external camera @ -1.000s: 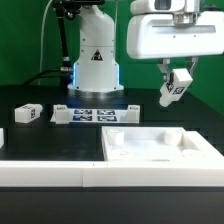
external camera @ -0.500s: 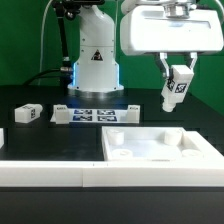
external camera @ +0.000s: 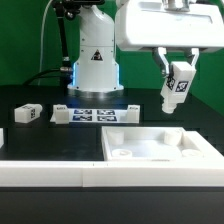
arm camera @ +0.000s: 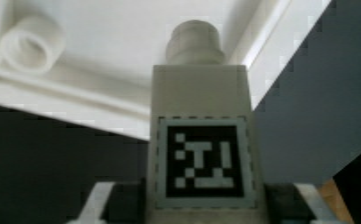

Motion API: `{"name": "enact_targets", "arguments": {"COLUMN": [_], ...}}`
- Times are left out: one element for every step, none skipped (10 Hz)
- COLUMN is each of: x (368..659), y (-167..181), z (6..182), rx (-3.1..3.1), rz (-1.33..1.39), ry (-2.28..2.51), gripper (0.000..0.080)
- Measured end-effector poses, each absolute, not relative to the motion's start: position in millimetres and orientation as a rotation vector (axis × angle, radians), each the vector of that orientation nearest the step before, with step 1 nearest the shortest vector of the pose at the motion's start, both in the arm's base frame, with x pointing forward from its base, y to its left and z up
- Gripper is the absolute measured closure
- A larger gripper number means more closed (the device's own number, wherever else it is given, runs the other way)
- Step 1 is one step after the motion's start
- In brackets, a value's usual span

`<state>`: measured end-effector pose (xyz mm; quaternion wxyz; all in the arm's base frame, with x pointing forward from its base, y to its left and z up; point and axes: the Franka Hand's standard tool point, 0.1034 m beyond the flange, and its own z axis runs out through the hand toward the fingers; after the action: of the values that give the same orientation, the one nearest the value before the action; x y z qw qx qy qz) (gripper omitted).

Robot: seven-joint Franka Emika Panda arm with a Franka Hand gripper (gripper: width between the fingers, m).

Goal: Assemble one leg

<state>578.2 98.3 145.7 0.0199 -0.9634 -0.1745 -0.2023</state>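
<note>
My gripper [external camera: 176,72] is shut on a leg [external camera: 176,91], a small white square post with a black-and-white tag, and holds it in the air, tilted, above the far right part of the large white panel [external camera: 160,148]. In the wrist view the leg [arm camera: 198,120] fills the middle between my fingers [arm camera: 106,200], its round peg end pointing at the panel [arm camera: 124,60]. A round socket [arm camera: 31,45] on the panel shows beside the peg. A second leg [external camera: 28,114] lies on the table at the exterior view's left.
The marker board [external camera: 93,114] lies in front of the robot base [external camera: 95,60]. A white bar [external camera: 50,172] runs along the table's front edge. A small white piece [external camera: 1,137] shows at the exterior view's left edge.
The arm has moved a little toward the exterior camera and the held leg has swung more upright. Nothing else has moved.
</note>
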Motion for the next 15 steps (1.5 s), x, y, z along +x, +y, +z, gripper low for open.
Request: {"name": "enact_targets", "arguments": {"x": [594, 591, 590, 591, 592, 592, 593, 585, 574, 577, 581, 585, 590, 598, 606], "y": [91, 92, 93, 93, 92, 91, 89, 81, 72, 78, 84, 87, 91, 99, 109], "z": [143.8, 141.6, 141.3, 140.9, 141.2, 141.0, 141.5, 136.1, 123.7, 123.5, 123.6, 122.1, 120.7, 120.6, 120.7], "rx": [-2.984, -2.983, -2.982, -2.983, -2.981, -2.980, -2.975, -2.961, -2.963, -2.951, -2.943, -2.937, -2.931, -2.918, -2.905], "rz": [-0.645, -0.641, -0.639, -0.638, -0.665, -0.673, -0.737, -0.881, -0.885, -0.871, -0.868, -0.869, -0.868, -0.876, -0.887], "ry": [-0.520, -0.520, -0.524, -0.523, -0.524, -0.524, -0.520, -0.500, -0.460, -0.414, -0.408, -0.402, -0.395, -0.383, -0.384], "gripper": [0.0508, 0.0508, 0.0508, 0.0508, 0.0508, 0.0508, 0.0508, 0.0508, 0.0508, 0.0508, 0.0508, 0.0508, 0.0508, 0.0508, 0.0508]}}
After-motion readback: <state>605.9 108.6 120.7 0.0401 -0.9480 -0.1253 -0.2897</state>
